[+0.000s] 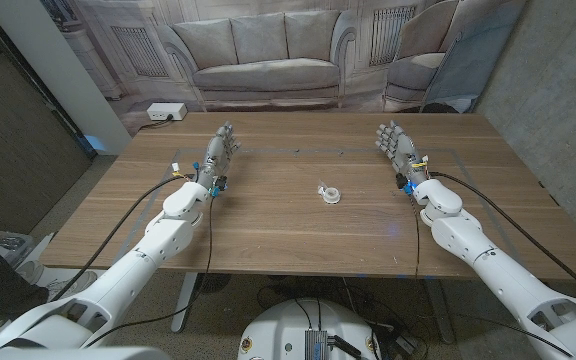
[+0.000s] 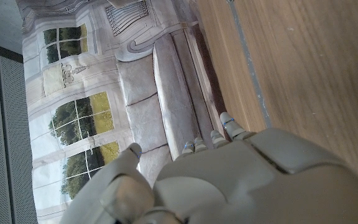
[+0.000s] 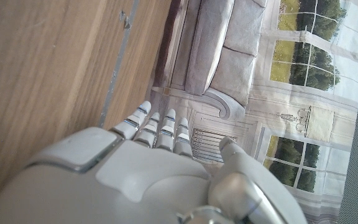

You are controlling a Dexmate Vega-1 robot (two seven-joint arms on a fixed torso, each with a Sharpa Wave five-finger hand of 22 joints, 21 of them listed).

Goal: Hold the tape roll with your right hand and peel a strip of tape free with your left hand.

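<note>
Head view: tape roll (image 1: 329, 194) is sitting mid-table (image 1: 268, 240), untouched. Left hand (image 1: 220, 152) and right hand (image 1: 396, 146) are waiting well apart either side, fingers extended, holding nothing, likely staged before reaching.

A lab or test room dressed as a home: a wooden table (image 1: 268, 230) stands before a printed backdrop (image 1: 268, 50) of sofa and windows, with a white box on the tabletop's far left corner
</note>
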